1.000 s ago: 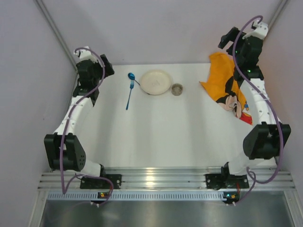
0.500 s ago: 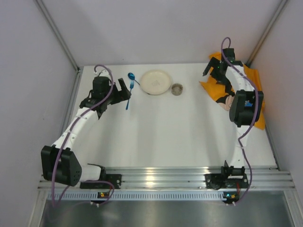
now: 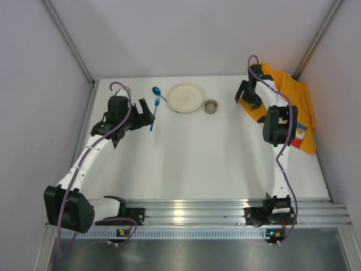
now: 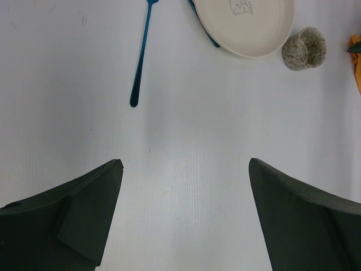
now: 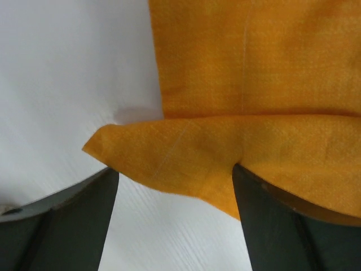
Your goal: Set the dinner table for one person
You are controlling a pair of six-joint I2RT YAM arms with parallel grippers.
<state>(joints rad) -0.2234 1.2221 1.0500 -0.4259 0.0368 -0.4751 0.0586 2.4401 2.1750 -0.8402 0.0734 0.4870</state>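
Note:
The white dinner table [image 3: 186, 164] carries a cream plate [image 3: 185, 97], a blue fork [image 3: 154, 107] to its left and a small speckled cup [image 3: 211, 106] to its right. An orange Mickey Mouse cloth [image 3: 289, 96] lies at the back right. My left gripper [image 3: 148, 110] is open and empty beside the fork's handle. In the left wrist view it [image 4: 186, 169] hovers over bare table, short of the fork [image 4: 141, 62], plate [image 4: 248, 22] and cup [image 4: 304, 48]. My right gripper [image 3: 246, 96] is open at the cloth's left edge. A folded cloth corner [image 5: 169, 152] lies between its jaws [image 5: 175, 175].
A second blue utensil [image 4: 202, 25] pokes out from under the plate. Grey walls stand close on the left, back and right. The metal rail [image 3: 186, 214] with both arm bases runs along the near edge.
My left arm swung from the back-left corner toward the fork. My right arm came down from high at the back right to the cloth's left edge, and the cloth now lies differently.

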